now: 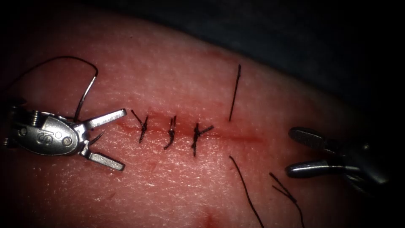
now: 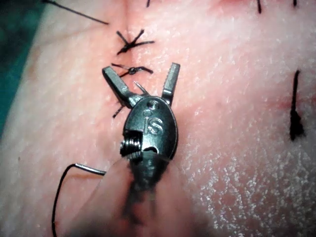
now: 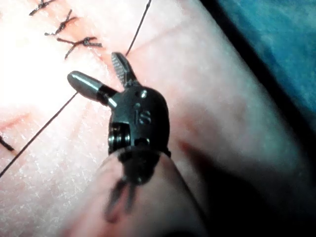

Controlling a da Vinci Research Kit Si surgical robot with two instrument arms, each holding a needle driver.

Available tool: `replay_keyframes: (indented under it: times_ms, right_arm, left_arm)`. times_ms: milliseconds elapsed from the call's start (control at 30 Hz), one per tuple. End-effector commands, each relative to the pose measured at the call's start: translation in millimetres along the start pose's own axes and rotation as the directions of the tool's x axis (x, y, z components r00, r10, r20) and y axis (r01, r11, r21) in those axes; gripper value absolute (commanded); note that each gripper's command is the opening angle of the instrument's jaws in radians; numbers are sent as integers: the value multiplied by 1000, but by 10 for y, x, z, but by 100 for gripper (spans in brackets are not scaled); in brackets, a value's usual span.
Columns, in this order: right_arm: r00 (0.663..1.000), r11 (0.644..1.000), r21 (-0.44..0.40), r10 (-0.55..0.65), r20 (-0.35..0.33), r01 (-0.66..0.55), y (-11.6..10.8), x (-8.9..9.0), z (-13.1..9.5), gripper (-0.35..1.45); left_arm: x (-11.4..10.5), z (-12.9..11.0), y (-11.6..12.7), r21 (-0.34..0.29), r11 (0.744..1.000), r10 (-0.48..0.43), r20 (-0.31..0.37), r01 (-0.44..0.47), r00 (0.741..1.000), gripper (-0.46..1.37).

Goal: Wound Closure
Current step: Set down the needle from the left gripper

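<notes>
On the tissue (image 1: pixel 177 71) the cut (image 1: pixel 240 136) runs left to right, closed by three knotted stitches (image 1: pixel 171 131). Right of them, a thread (image 1: pixel 234 93) enters above the cut and comes out below it (image 1: pixel 244 185). My left tool (image 1: pixel 122 139) is at the cut's left end, open and holding nothing; the left wrist view shows its jaws (image 2: pixel 139 69) spread around a stitch. The curved needle (image 1: pixel 86 95) runs behind that tool and between its open jaws, its pointed end showing there, also visible (image 2: pixel 91 170) with its thread. My right tool (image 1: pixel 291 152), (image 3: pixel 96 66) is open and empty at the right end.
A short loose piece of thread (image 1: pixel 287 194) lies below the right tool. The needle's thread (image 1: pixel 55 58) arcs away to the far left. Red fluid (image 1: pixel 249 137) lines the cut. The tissue's edge falls away into dark cloth (image 1: pixel 316 42) at the back right.
</notes>
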Motion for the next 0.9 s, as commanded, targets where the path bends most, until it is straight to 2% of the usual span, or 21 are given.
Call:
replay_keyframes:
  times_ms: [33, 167, 333, 500, 667, 767, 833, 900]
  right_arm:
    - [1000, 1000, 4, 0, 0, 0, 0, 0, 0, 117]
    - [1000, 1000, 5, 1, 0, -1, -1, 0, 0, 117]
    - [1000, 1000, 6, 0, 0, 0, -3, 0, -1, 117]
    - [1000, 1000, 7, 0, 0, 0, -4, -1, -1, 117]
    - [1000, 1000, 8, -1, 0, 1, -7, -2, 0, 117]
    - [1000, 1000, 9, -1, 0, 1, -8, -2, 0, 117]
    - [1000, 1000, 13, -1, -3, 1, -9, -2, -1, 117]
    - [1000, 1000, 13, -1, -3, 1, -9, -3, -1, 117]
  left_arm:
    - [0, 0, -3, 5, 1000, 6, 1, -6, 1000, 88]
    - [-4, 3, -10, 6, 1000, 8, 2, -8, 1000, 77]
    - [-15, 9, 0, 25, 999, 23, 13, -24, 1000, 40]
    - [-29, 21, 28, 48, 998, 46, 23, -47, 999, 51]
    - [-41, 36, 44, 39, 999, 20, -1, -20, 1000, 54]
    - [-49, 40, 51, 28, 1000, -8, -17, 8, 1000, 64]
    - [-57, 41, 58, 12, 999, -44, -21, 44, 999, 83]
    - [-62, 42, 64, 9, 998, -54, -11, 54, 998, 110]
